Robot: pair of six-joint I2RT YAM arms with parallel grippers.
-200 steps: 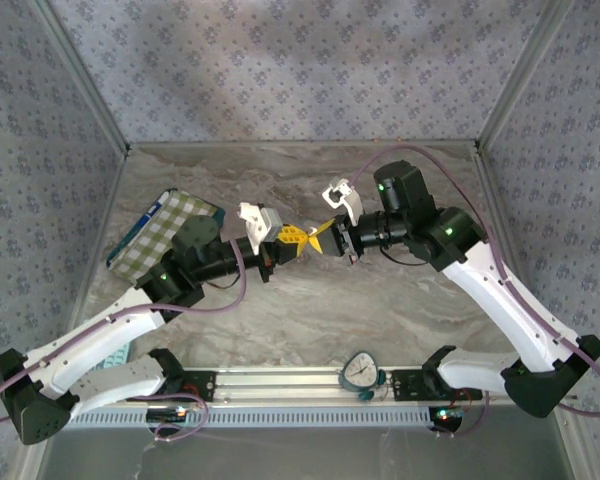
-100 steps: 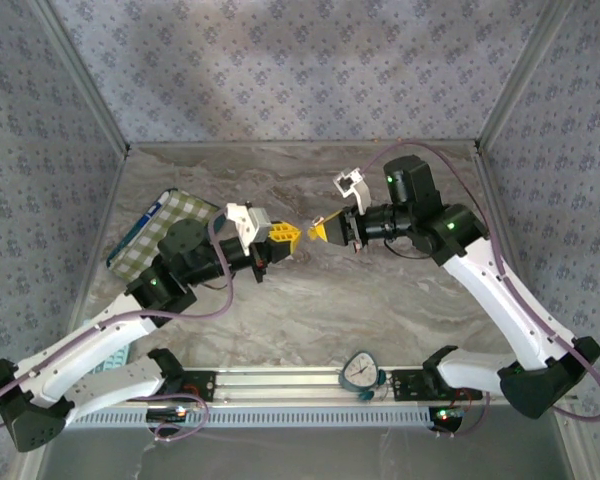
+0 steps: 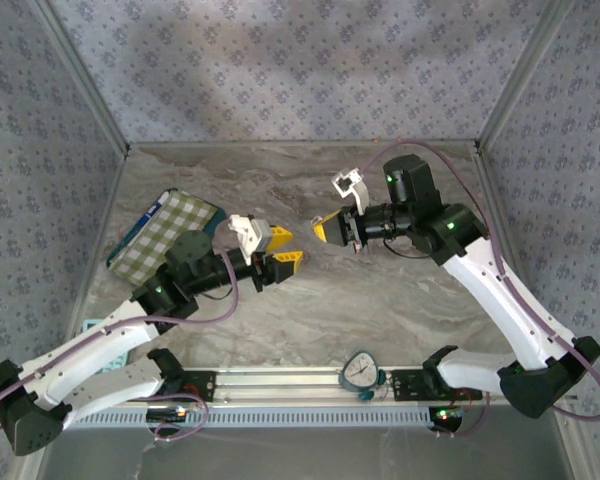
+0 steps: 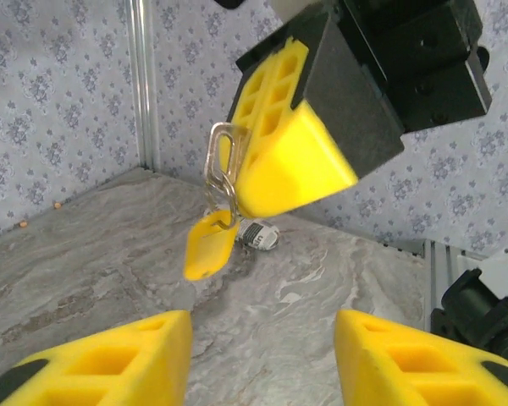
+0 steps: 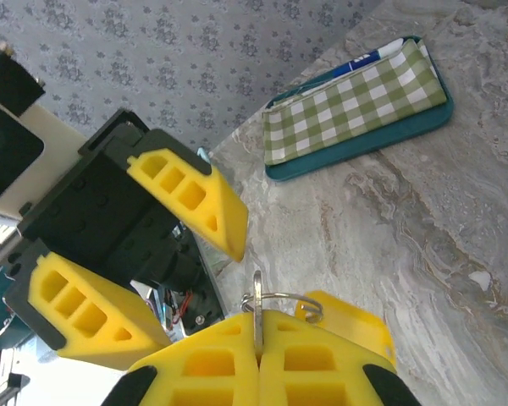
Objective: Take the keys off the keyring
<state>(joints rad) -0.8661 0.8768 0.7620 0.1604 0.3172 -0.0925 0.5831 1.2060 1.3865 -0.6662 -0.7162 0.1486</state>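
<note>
My right gripper (image 3: pixel 321 230) hovers over the middle of the table, shut on the silvery keyring (image 5: pixel 281 298). The ring's wire (image 4: pixel 222 165) sticks out from between its pads (image 5: pixel 322 355). A small yellow-headed key (image 4: pixel 210 245) hangs from the ring, clear of the table; its head (image 5: pixel 349 319) shows past the right fingers, and its metal shaft is hidden. My left gripper (image 3: pixel 285 249) faces the right one from the left, a short gap away. It is open, fingers (image 4: pixel 118 364) wide apart with nothing between them.
A green checked cloth on a teal tray (image 3: pixel 165 235) lies at the table's left side. A small white and grey object (image 4: pixel 256 234) lies on the marble below the hanging key. A round timer (image 3: pixel 361 372) stands on the rail at the near edge.
My left gripper has drawn back down and left from the right gripper, and its jaws have opened. The right gripper has shifted slightly up and right, still holding the ring.
</note>
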